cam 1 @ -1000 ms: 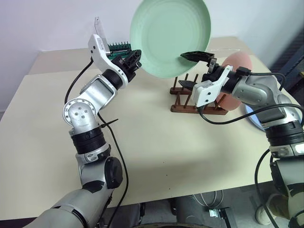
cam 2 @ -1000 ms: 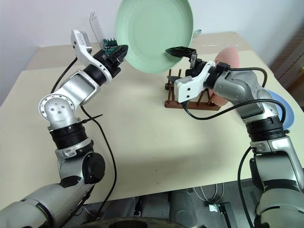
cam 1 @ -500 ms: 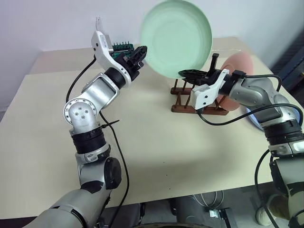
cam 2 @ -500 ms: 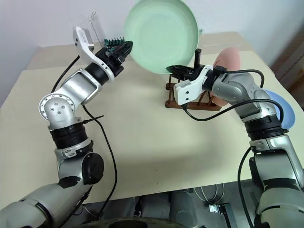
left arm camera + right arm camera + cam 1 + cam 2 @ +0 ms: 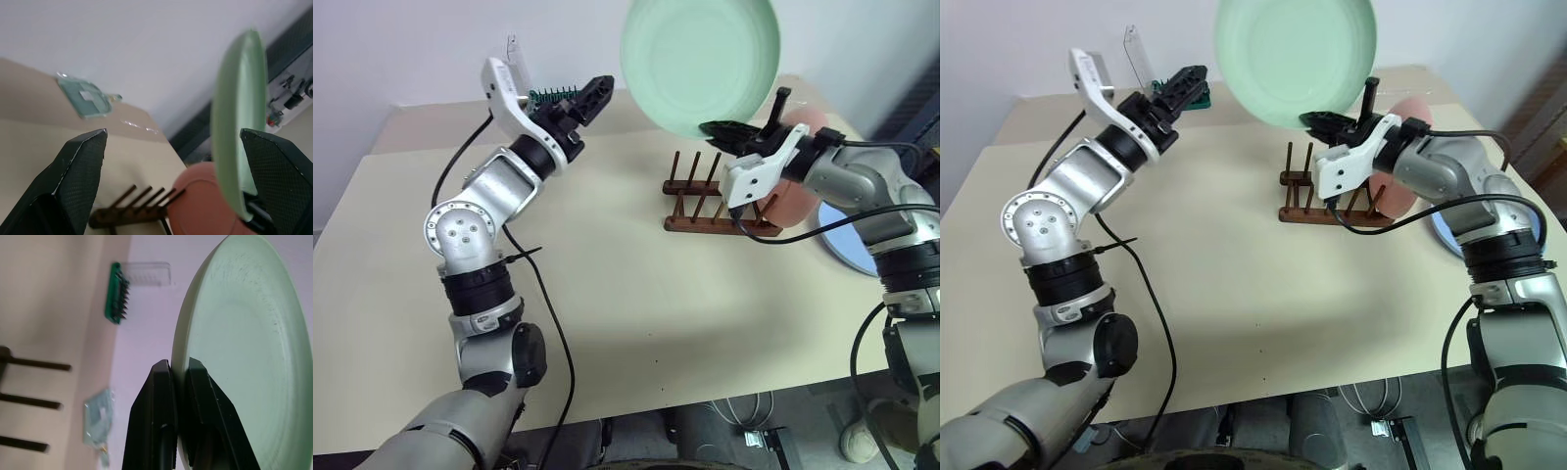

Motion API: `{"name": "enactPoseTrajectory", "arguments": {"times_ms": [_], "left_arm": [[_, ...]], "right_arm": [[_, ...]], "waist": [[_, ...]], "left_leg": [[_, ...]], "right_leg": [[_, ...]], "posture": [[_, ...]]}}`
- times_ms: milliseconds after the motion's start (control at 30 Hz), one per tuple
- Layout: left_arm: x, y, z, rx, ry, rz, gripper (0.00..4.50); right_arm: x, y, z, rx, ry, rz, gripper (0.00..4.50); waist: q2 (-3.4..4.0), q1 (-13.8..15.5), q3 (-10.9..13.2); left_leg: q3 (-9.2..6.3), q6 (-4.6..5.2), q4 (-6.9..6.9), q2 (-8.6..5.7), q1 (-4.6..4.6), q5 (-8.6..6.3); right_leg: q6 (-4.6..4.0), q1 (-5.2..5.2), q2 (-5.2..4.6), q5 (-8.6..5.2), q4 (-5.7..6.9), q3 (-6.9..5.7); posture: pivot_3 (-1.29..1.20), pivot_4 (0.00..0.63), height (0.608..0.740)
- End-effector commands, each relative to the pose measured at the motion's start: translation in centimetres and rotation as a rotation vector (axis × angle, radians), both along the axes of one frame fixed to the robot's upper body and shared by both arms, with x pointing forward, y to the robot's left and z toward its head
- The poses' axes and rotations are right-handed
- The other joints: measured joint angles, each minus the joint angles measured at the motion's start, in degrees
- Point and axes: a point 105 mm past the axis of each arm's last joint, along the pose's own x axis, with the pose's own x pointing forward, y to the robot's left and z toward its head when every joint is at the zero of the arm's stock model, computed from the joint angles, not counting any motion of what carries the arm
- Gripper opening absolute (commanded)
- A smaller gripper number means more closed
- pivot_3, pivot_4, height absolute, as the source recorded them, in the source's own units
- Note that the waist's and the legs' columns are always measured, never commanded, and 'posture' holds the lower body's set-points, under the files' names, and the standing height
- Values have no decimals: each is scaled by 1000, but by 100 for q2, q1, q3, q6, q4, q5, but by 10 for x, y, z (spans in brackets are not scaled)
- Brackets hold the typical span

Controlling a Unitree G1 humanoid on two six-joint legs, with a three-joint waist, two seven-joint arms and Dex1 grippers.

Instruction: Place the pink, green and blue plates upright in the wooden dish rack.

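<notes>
Right gripper [image 5: 722,127] pinches the green plate [image 5: 700,64] by its lower rim above the rack [image 5: 710,201]; left gripper [image 5: 590,96] gapes wide beside it

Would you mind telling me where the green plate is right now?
The green plate is held upright in the air by the right gripper, which pinches its lower rim, just above the wooden dish rack on the table's right side.

We lift the green plate [image 5: 1295,61] above the wooden dish rack [image 5: 1327,196]
Our right gripper [image 5: 1332,122] pinches its lower rim; our left gripper [image 5: 1178,86], fingers spread, hangs apart beside it; the pink plate [image 5: 1400,191] stands in the rack.
</notes>
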Motion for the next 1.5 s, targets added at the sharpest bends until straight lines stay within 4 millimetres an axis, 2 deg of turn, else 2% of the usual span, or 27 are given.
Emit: {"name": "enactPoseTrajectory", "arguments": {"times_ms": [33, 300, 400, 533, 633, 700, 800, 900, 1067, 1133, 1200, 1267, 1367, 1500], "left_arm": [[-6, 4, 26, 37, -133, -12, 4465], [0, 13, 28, 146, -240, 48, 4465], [1, 20, 31, 173, -300, 81, 4465], [-3, 26, 33, 292, -379, 56, 4465], [-14, 26, 36, 399, -482, -4, 4465], [-17, 25, 33, 439, -501, -40, 4465], [-28, 24, 22, 611, -602, -94, 4465], [-37, 20, 9, 666, -618, -205, 4465], [-50, 11, -1, 697, -669, -333, 4465], [-53, 11, -4, 709, -683, -355, 4465], [-56, 11, -7, 714, -694, -387, 4465], [-59, 11, -11, 734, -701, -422, 4465], [-63, 11, -16, 747, -700, -474, 4465], [-70, 10, -23, 759, -684, -537, 4465]], "right_arm": [[-6, -11, 45, 107, -144, -21, 0], [-7, -17, 47, 124, -142, -34, 0], [-8, -20, 55, 237, -124, -19, 0], [-10, -21, 70, 390, -87, 24, 0], [-15, -14, 78, 600, 63, 139, 0], [-19, -10, 80, 663, 133, 195, 0], [-26, -11, 98, 967, 344, 353, 0], [-39, -15, 108, 1232, 616, 537, 0], [-64, -24, 118, 1431, 949, 707, 0], [-67, -27, 118, 1499, 1033, 729, 0], [-65, -29, 106, 1550, 1161, 682, 0], [-56, -33, 78, 1610, 1253, 542, 0], [-47, -40, 55, 1681, 1269, 410, 0], [-42, -51, 44, 1749, 1256, 362, 0]], "waist": [[0, 0, 0], [-1, 1, 0], [0, -24, 0], [0, -65, 0], [0, -131, 0], [3, -136, 0], [6, -145, 2], [7, -112, 2], [8, -78, 3], [9, -99, 2], [11, -110, 2], [11, -110, 1], [12, -110, 1], [28, -121, 2]], "left_leg": [[0, 0, 0, 0, 0, 0], [-1, 0, 0, -1, 1, 0], [-1, 0, -1, 0, 1, 0], [-1, 1, -3, 2, 0, 0], [-3, 2, -6, 3, 1, 0], [-3, 3, -5, 3, 0, -1], [-6, 5, -8, 5, 0, -2], [-9, 6, -11, 6, -5, -3], [-15, 11, -9, 4, -11, -6], [-15, 15, -9, 4, -10, -8], [-14, 27, -9, 4, -10, -14], [-13, 30, -11, 5, -10, -16], [-8, 36, -10, 5, -10, -19], [1, 40, -9, 3, -10, -20]], "right_leg": [[0, 0, 0, 0, -1, 0], [0, 4, 0, 0, -3, -1], [0, 3, 0, 0, -3, -1], [-1, 3, 0, 0, -4, -1], [-1, 4, 0, 0, -6, -2], [-1, 3, -1, 1, -5, -2], [-1, 1, 0, 0, -5, -2], [-3, -6, -1, 0, -2, -2], [-3, -6, -6, 0, -4, -7], [-3, -6, -6, 0, -4, -7], [-3, -6, -6, 0, -3, -7], [-4, -8, -6, 0, -2, -7], [-3, -7, -7, 0, -3, -6], [-2, -11, -10, 1, -1, -3]], "posture": [[0, 150, 740], [0, 150, 740], [0, 150, 740], [0, 150, 740], [0, 150, 740], [0, 150, 740], [0, 150, 740], [0, 150, 740], [0, 150, 740], [0, 150, 740], [0, 150, 740], [0, 150, 740], [0, 150, 740], [0, 150, 740]]}}
